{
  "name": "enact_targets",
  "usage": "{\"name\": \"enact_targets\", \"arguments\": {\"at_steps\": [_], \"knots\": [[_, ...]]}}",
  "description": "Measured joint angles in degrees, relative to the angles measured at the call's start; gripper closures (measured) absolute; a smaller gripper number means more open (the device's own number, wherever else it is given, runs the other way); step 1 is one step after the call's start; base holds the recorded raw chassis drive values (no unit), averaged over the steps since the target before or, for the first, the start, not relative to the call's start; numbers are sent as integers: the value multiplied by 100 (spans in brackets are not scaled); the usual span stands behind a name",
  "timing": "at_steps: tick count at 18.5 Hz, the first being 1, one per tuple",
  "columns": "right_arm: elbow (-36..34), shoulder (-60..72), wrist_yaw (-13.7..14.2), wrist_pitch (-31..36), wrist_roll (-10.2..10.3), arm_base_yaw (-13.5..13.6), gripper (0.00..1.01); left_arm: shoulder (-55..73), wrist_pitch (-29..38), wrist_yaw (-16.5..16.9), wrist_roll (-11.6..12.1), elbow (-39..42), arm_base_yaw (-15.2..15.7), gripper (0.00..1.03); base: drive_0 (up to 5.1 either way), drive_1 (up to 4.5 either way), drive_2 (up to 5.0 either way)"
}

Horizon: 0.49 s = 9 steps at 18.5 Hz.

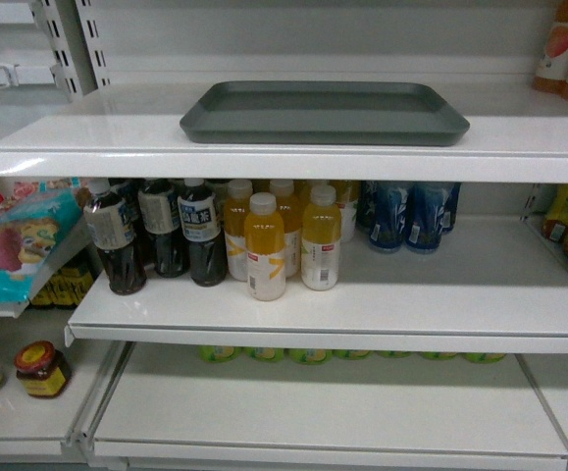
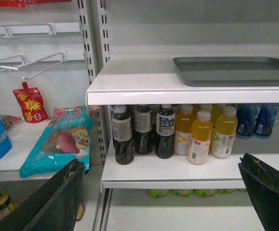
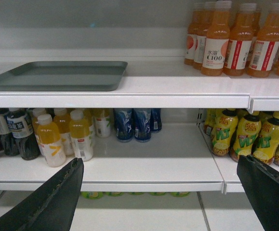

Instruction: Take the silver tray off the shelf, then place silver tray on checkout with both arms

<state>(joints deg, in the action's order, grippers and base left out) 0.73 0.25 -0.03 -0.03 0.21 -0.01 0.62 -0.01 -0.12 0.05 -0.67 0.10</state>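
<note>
- Looking through your left wrist camera, you see the left gripper (image 2: 163, 192) nearest of all, its two black fingers (image 2: 57, 202) spread wide at the bottom corners of the view, with nothing between them.
- Your right wrist camera shows the same: the right gripper (image 3: 163, 192) has its fingers (image 3: 52, 202) splayed far apart and holds nothing.
- Neither gripper shows in your head view.
- Beyond the fingers, you face the middle shelf board (image 1: 440, 294). On it stand dark drink bottles (image 1: 156, 231) to the left, yellow juice bottles (image 1: 266, 245) just beside them, and blue cans (image 1: 406, 216) farther right and back.
- Below that board, the bottoms of green containers show below its front edge.
- To your left, in the neighbouring bay, a teal snack bag (image 2: 57, 142) leans on a lower board, a red pouch (image 2: 29, 102) sits behind it, and small jars (image 1: 41, 368) stand lower down.
- To your right, yellow-green bottles (image 3: 247, 134) fill the next bay at middle height.
- Higher and farther back, the grey-green tray (image 1: 323, 113) lies flat on the shelf (image 1: 264, 147), close to its folded front lip and well above both grippers. Nothing touches it.
- Right of the tray, on the same level, orange juice bottles (image 3: 240, 38) stand in a group, well apart from it.
- Behind everything you see the pale back wall and, at left, the slotted uprights (image 2: 95, 72) with bare wire hooks (image 2: 28, 65).
</note>
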Motion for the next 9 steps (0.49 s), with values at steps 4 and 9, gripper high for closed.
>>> {"name": "enact_targets", "arguments": {"at_steps": [4, 9], "knots": [[0, 0, 2, -15, -4, 0, 3, 0, -9, 9, -2, 0, 0, 5, 0, 0, 0], [0, 0, 0, -24, -4, 0, 3, 0, -22, 11, -2, 0, 0, 5, 0, 0, 0]]}}
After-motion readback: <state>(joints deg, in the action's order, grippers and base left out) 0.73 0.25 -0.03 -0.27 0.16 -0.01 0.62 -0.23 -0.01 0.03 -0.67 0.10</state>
